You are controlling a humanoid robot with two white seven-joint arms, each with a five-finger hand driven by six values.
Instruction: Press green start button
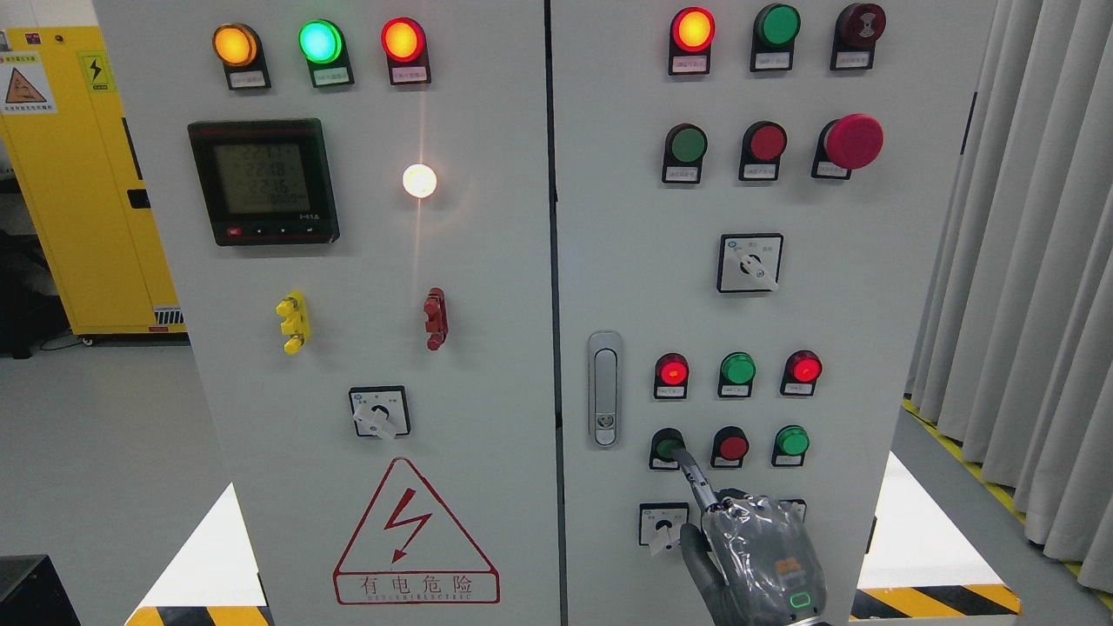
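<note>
In the head view, the right hand [755, 556] has its index finger [693, 472] extended and the others curled, holding nothing, its tip on the green start button [667, 448] low on the cabinet's right door [626, 261]. A sideways slip could hit the red button [732, 447] just right.

1. A red triangle sign [416, 532] sits low on the left door of the grey cabinet [487, 287]. It has a red lightning bolt inside.
2. Under the bolt, in a red box, it says "有电危险". A line of tiny letters below that is too small to read.
3. The black meter [263, 181] on the left door shows rows of numbers. The top rows look like "22", but the rest is too blurry.
4. The yellow cabinet [78, 174] at the far left has a yellow label with a black lightning bolt [96, 70].
5. It also has a white sign with a warning triangle [26, 84]. Its words are too small to read.
6. Small white labels sit under the lights and buttons. Their words cannot be read.
</note>
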